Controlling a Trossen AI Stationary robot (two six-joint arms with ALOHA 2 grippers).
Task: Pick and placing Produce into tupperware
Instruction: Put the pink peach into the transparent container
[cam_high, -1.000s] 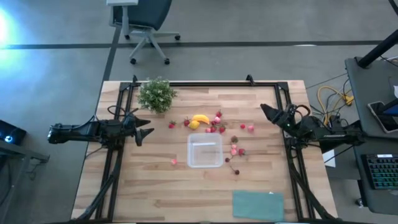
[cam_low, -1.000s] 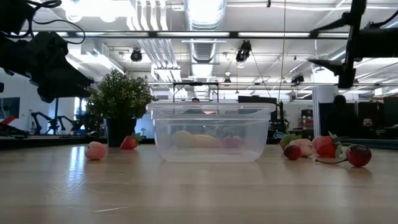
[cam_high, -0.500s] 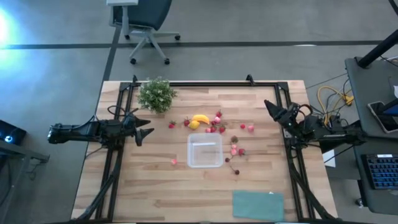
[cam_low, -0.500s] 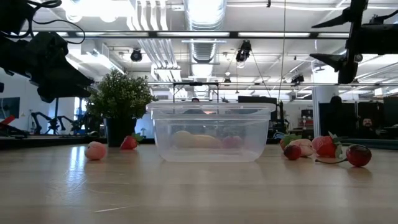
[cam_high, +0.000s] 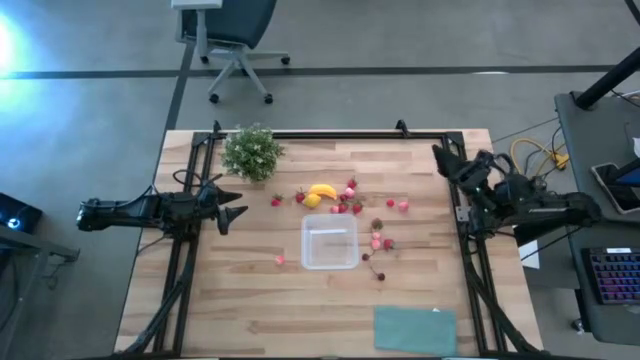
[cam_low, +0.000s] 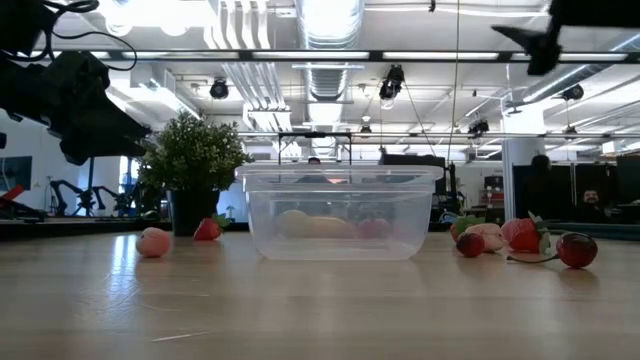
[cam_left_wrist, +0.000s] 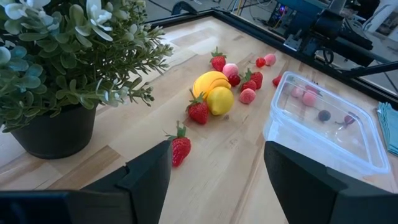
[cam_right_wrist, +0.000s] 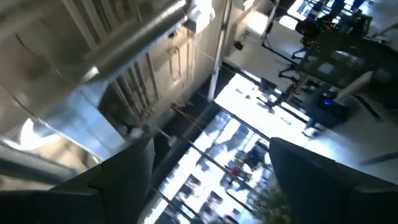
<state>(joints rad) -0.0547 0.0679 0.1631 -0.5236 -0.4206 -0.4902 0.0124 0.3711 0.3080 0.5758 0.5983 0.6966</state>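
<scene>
Sitting dead centre on the wooden table (cam_high: 250, 310): the clear tupperware (cam_high: 330, 243), nothing visibly inside it from above. Just beyond its far side, the yellow banana (cam_high: 323, 189) with the small lemon (cam_high: 312, 200) touching it, red and pink berries (cam_high: 348, 203) clustered beside them. More berries strewn just off the container's right side (cam_high: 379, 240), one lone pink berry (cam_high: 280, 260) off its left side. Over at the table's left edge, the left gripper (cam_high: 232, 209), fingers spread wide with nothing between them, pointing toward the fruit, near the potted plant (cam_high: 251, 151). In its wrist view: a strawberry (cam_left_wrist: 180, 148) lying just ahead of the parted fingers (cam_left_wrist: 146, 177), banana and lemon farther on, container off to the side. Up high at the right rear corner, the right gripper (cam_high: 447, 160), fingers apart and holding nothing, its wrist camera aimed at the ceiling. Flat teal rectangle (cam_high: 415, 330) lying at the near right edge.
</scene>
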